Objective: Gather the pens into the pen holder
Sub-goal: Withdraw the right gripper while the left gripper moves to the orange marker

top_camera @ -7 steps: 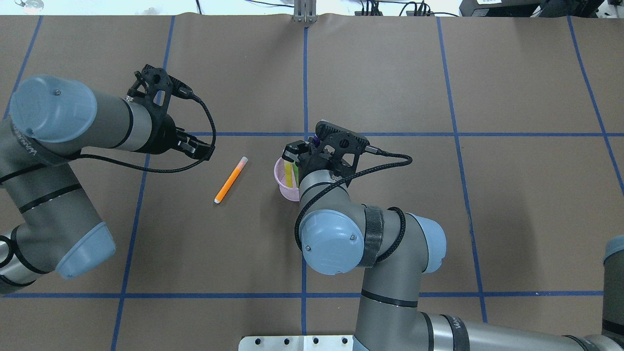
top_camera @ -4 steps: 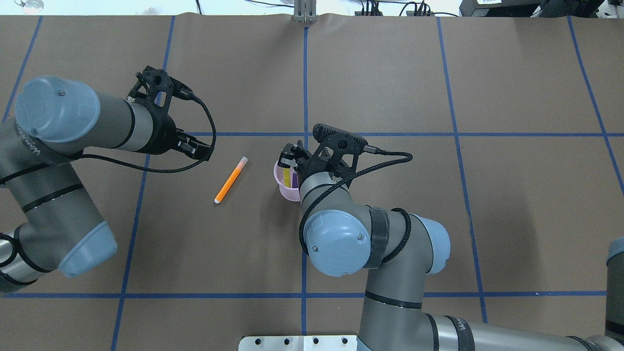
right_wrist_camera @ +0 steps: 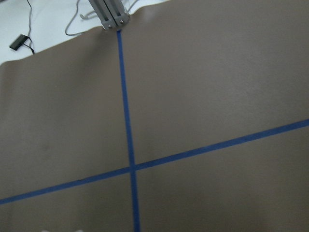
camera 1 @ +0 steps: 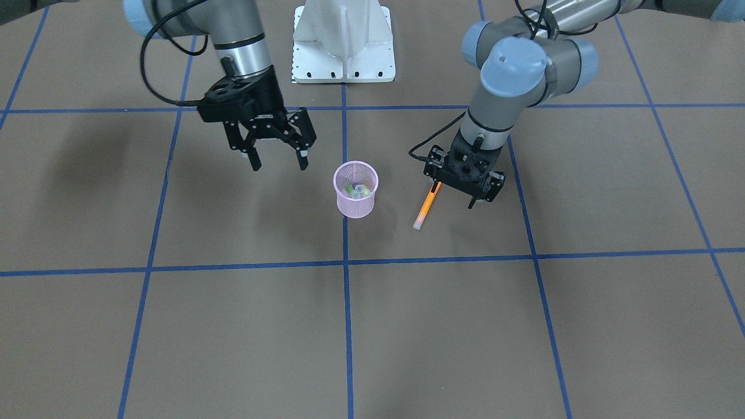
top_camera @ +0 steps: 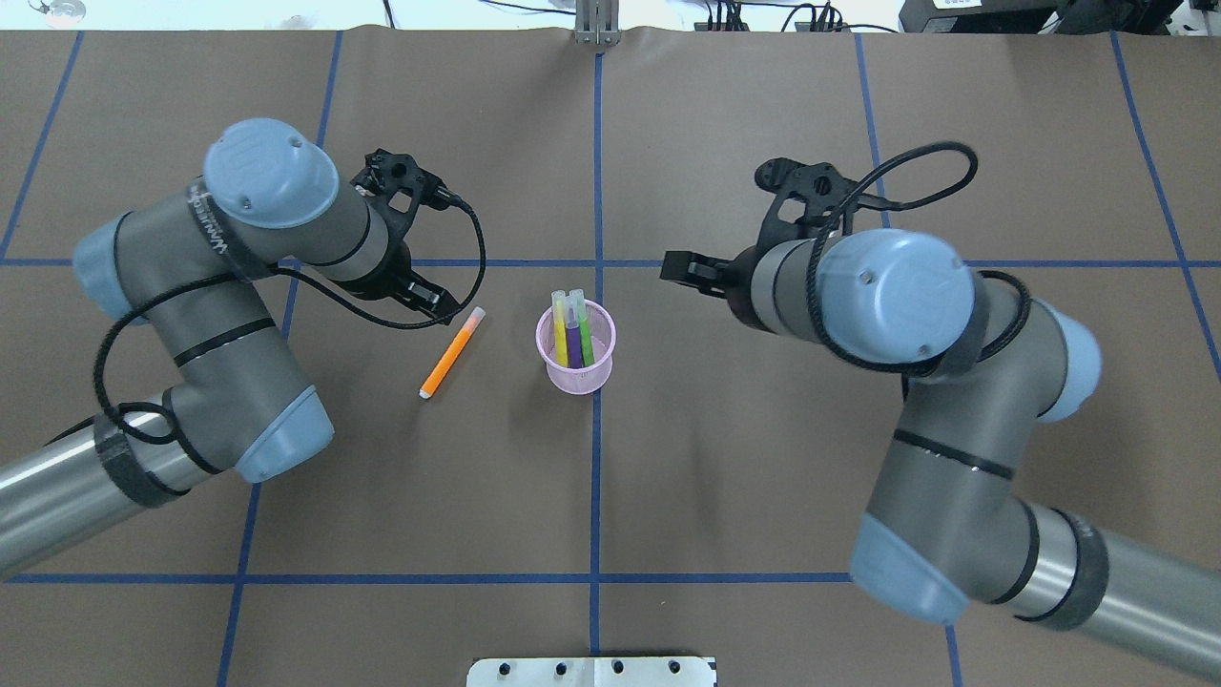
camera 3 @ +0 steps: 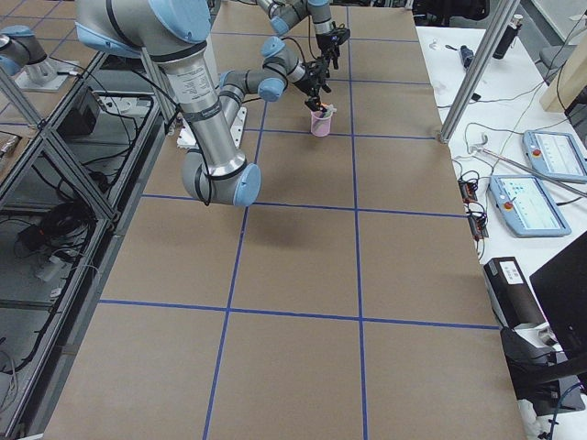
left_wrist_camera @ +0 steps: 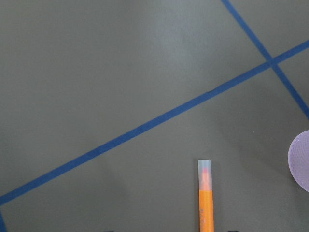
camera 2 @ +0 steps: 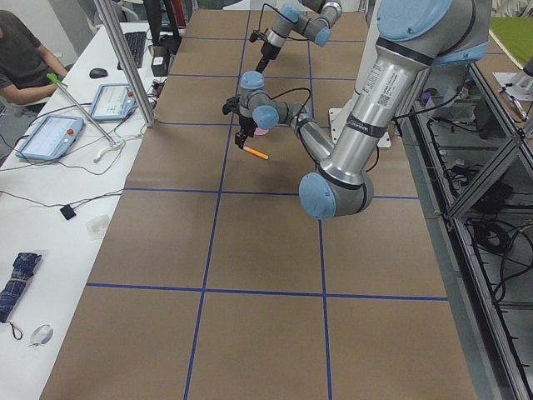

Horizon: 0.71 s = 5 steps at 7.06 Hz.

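Yellow (top_camera: 559, 339), purple (top_camera: 572, 334) and green (top_camera: 585, 343) pens stand in the holder (top_camera: 576, 382), which sits between the two grippers. The orange pen (top_camera: 451, 353) lies flat on the table (top_camera: 763, 496), just below the left gripper (camera 1: 455, 195), off-centre between its spread, empty jaws. The right gripper (camera 1: 279, 166) hangs near the holder's other side, wide open, holding nothing
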Motion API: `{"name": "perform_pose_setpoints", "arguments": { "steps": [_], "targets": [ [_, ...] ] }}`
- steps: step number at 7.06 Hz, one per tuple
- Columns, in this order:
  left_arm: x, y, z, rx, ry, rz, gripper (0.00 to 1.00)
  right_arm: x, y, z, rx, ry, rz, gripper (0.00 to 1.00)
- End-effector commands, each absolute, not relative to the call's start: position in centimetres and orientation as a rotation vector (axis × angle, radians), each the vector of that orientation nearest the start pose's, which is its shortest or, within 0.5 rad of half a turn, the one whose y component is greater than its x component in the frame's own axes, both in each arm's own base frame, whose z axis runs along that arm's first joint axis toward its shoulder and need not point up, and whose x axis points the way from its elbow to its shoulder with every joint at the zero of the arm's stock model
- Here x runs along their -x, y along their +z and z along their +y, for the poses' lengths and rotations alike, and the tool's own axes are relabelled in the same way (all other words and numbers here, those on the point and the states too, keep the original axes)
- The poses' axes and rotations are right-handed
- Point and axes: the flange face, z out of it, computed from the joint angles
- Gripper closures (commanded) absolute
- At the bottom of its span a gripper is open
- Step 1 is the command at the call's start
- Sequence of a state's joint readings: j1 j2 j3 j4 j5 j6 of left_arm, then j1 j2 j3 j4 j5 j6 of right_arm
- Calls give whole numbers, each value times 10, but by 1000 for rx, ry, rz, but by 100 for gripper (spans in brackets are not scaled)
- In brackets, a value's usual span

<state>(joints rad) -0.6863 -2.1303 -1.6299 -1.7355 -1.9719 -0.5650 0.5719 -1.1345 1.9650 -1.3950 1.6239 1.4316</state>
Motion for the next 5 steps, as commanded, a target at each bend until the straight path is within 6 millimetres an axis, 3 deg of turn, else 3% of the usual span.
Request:
{"name": "perform_pose_setpoints", "arguments": {
  "steps": [1,2,5],
  "targets": [
    [-502,318,-525,-279,625,757,17,358,286,-448,-212,232,-914,0],
    [-509,305,-528,-224,639,749,18,358,291,-448,-214,222,-904,0],
    [-518,306,-526,-165,630,759,18,361,296,-449,-206,221,-894,0]
  ]
}}
